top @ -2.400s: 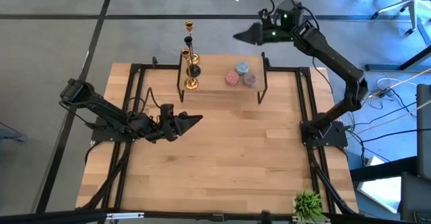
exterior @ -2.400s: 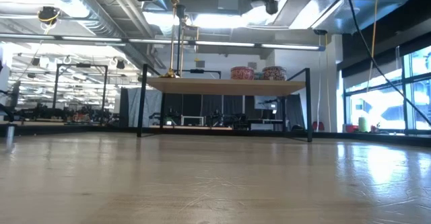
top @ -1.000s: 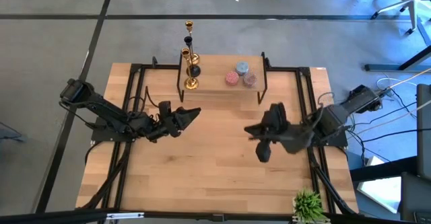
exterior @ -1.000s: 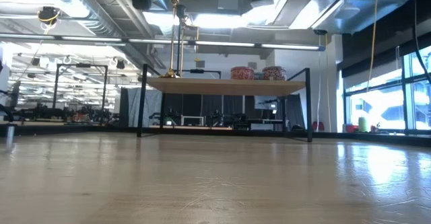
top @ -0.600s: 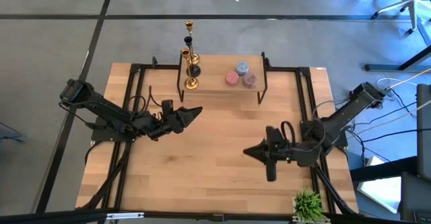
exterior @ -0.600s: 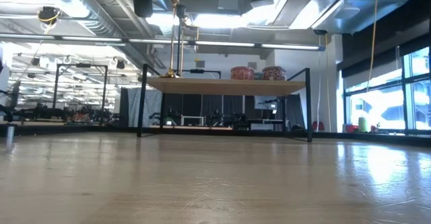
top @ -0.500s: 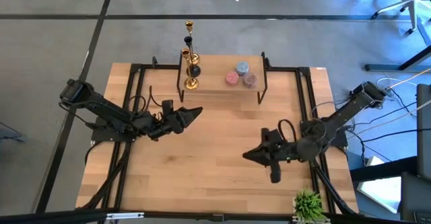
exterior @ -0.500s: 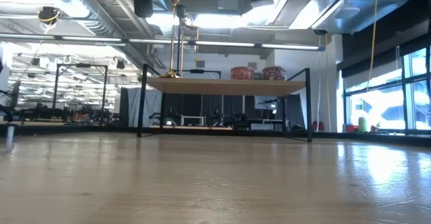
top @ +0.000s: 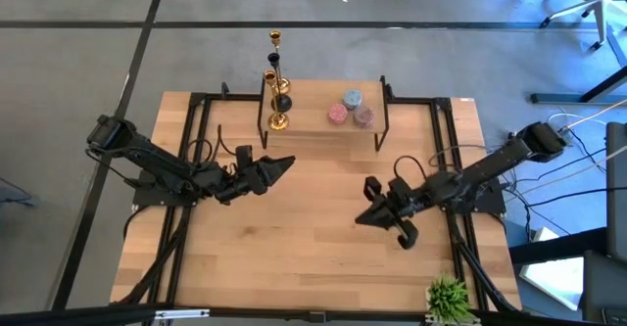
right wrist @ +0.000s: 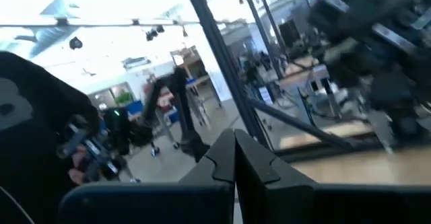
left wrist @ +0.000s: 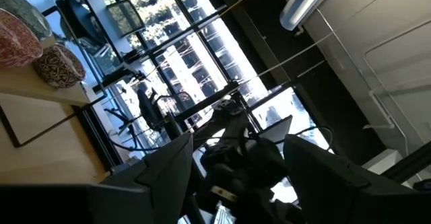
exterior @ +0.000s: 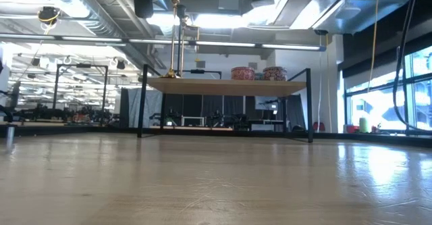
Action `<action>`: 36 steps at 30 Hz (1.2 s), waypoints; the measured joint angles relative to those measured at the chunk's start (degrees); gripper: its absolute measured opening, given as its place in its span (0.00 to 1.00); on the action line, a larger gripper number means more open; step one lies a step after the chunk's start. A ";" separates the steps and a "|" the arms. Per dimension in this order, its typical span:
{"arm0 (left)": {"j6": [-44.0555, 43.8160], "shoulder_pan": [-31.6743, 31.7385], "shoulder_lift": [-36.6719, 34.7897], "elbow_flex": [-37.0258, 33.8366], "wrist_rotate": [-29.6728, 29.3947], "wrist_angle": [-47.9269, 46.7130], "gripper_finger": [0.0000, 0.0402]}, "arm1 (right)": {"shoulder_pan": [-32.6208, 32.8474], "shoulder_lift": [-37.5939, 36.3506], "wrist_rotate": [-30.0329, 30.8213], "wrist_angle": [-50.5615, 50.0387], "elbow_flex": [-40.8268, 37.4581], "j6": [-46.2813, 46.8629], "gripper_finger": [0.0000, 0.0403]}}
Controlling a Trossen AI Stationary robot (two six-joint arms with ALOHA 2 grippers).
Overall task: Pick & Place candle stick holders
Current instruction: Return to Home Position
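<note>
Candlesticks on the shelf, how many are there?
3. All stand at the left end of the shelf: a gold-based candlestick near the front edge, a dark-based candlestick just behind it and another gold-based one behind that. None seems hidden.

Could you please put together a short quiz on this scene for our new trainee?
1. True or false: all three candle stick holders stand at one end of the shelf.
2. How many round candles share the shelf? A two, B three, C five.
3. Which is shut: the left pincer or the right pincer?
Key: 1 true; 2 B; 3 the right pincer.
</note>
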 joint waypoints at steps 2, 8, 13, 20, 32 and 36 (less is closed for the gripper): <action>-0.33 0.00 0.00 0.00 0.00 -0.05 0.57 | -2.88 -0.10 -2.88 -0.49 -1.17 0.64 0.00; -1.60 0.00 0.00 0.00 0.02 -1.24 0.57 | -11.75 -0.97 -6.97 -5.63 -3.29 0.41 0.00; -2.97 -0.02 0.00 0.00 0.02 -1.89 0.57 | -20.02 -4.37 -7.21 -21.07 -3.29 0.35 0.00; -2.97 -0.04 0.00 0.00 0.02 -1.88 0.57 | -28.19 -15.30 -14.05 -29.23 -3.32 -2.05 0.00; -2.95 -0.04 0.00 0.00 -0.44 -2.00 0.57 | -21.97 -33.40 -2.32 -42.78 -3.25 -7.62 0.00; -2.93 -0.02 0.00 0.00 -1.05 -2.50 0.57 | -17.97 -35.48 2.59 -45.13 -4.80 -7.36 0.00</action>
